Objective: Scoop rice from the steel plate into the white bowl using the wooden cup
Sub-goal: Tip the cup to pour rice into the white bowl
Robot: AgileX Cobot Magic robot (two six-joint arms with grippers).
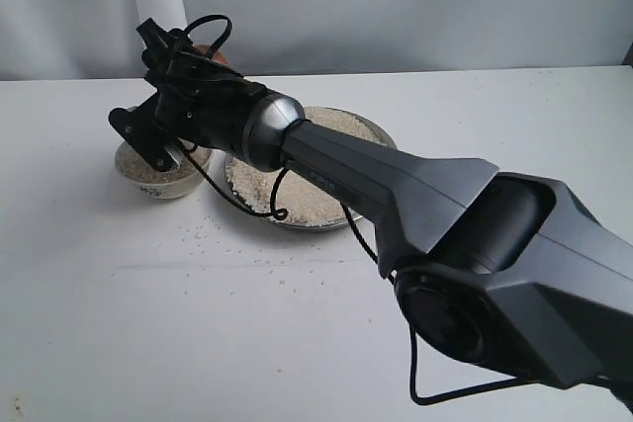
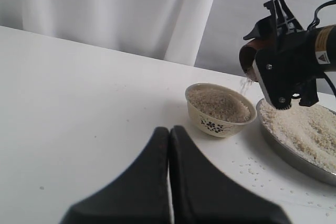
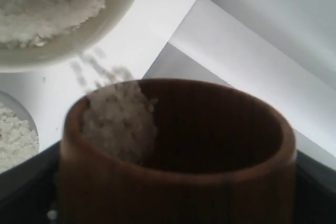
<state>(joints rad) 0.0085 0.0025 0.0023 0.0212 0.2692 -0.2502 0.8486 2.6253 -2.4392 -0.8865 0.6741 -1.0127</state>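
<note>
My right gripper is clasped around the wooden cup and holds it tilted above the rim of the white bowl. Rice lies against the cup's lip, and loose grains are falling from it into the bowl, which holds a heap of rice. The steel plate sits just right of the bowl with a wide bed of rice. In the exterior view the right arm reaches across and hides most of the cup. My left gripper is shut on nothing, high over the table, short of the bowl.
Scattered grains lie on the white table in front of the bowl and plate. A white curtain hangs behind the table. The big black right arm spans the table's right half.
</note>
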